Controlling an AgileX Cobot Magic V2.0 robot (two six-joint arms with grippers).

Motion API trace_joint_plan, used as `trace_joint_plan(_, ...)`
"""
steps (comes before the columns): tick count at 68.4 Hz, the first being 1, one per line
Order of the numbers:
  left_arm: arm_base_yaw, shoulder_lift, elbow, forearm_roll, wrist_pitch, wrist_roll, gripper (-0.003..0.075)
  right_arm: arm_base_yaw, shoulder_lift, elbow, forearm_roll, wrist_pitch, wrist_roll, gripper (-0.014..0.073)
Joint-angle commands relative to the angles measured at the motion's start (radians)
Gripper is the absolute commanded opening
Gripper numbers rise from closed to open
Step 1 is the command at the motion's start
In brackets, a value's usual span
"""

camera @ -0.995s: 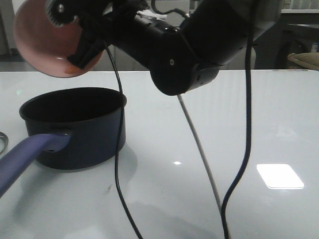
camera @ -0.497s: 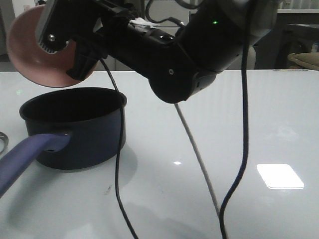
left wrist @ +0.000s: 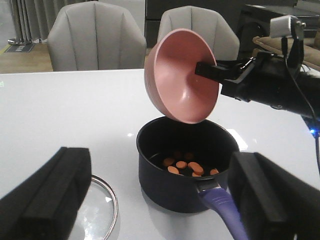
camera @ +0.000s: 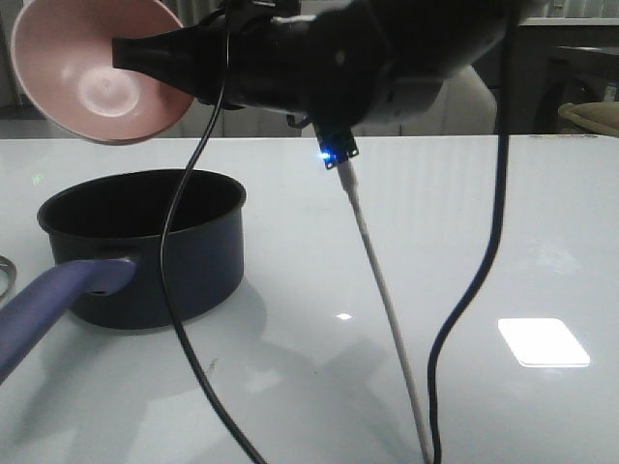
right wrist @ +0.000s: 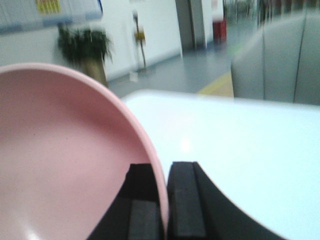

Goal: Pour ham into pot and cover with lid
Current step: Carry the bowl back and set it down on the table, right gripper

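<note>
Left wrist view: ham [left wrist: 189,167] in pot [left wrist: 186,165], below right gripper [left wrist: 212,71] clamping bowl [left wrist: 181,76].

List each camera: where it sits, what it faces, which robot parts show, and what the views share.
Front view: looks forward over the table at the pot; the right arm holds the tilted bowl above it.
Left wrist view: on the left arm, facing the pot, ham, lid; left tool open.
Right wrist view: on the right arm, right tool pinching the bowl's rim.
Shared: the bowl.
</note>
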Motion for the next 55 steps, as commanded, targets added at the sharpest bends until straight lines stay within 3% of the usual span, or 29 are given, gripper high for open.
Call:
trace_joint_plan(1,-0.008,0.011,-0.029,-0.008,-0.078,-0.001,0.0603,-0.024,-0.161,-0.030,-0.001,0.173,-0.049,0.0133)
trace_joint_plan(9,-0.008,0.011,-0.029,-0.008,-0.078,-0.001,0.0603,-0.070,-0.273,-0.030,-0.001,0.426,-0.123,0.0133)
trace_joint_plan(34,-0.008,0.011,-0.029,-0.008,-0.078,-0.001,0.0603,-0.342,-0.424,-0.026,0.008,1.112,-0.103,0.0133)
trace_joint_plan(42,-0.008,0.011,-0.029,-0.008,-0.078,-0.001,0.0603,-0.402,-0.402,-0.008,0.033,1.216,-0.103,0.0133)
trace_joint_plan(55,-0.008,0.011,-0.029,-0.008,-0.078,-0.001,0.0603,-0.449,-0.336,-0.004,0.033,1.246,-0.103,0.0133)
